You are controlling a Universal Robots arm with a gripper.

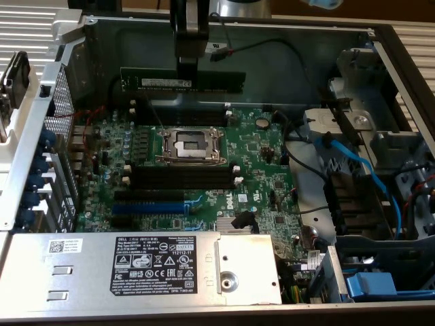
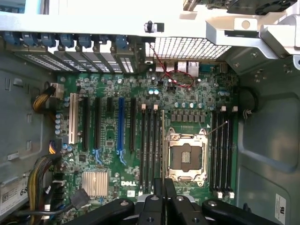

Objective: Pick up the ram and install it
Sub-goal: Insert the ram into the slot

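I am gripping the ram with my gripper, the fingers closed tight on its top edge near the middle of its length, so that the dark green stick is hanging level with its narrow white label strip facing the exterior camera. Taking the CPU socket as the landmark, the ram is hanging above and beyond the socket's far edge, with its length running parallel to that edge. It is sitting apart from the motherboard, with nothing touching its lower edge. Long black slots are lying between the ram and the socket, and more black slots are lying on the socket's near side; all of them are standing open with no stick seated. Further out from the socket on that near side, the blue expansion slot is lying parallel to the black ones, and beyond it the silver power supply is sitting with its black label facing up.

Through my wrist camera, I am seeing my gripper pinched on the ram, which is appearing edge-on as a thin line just beside the CPU socket, between it and a pair of black slots. The blue expansion slot is lying further out from the socket on that same side
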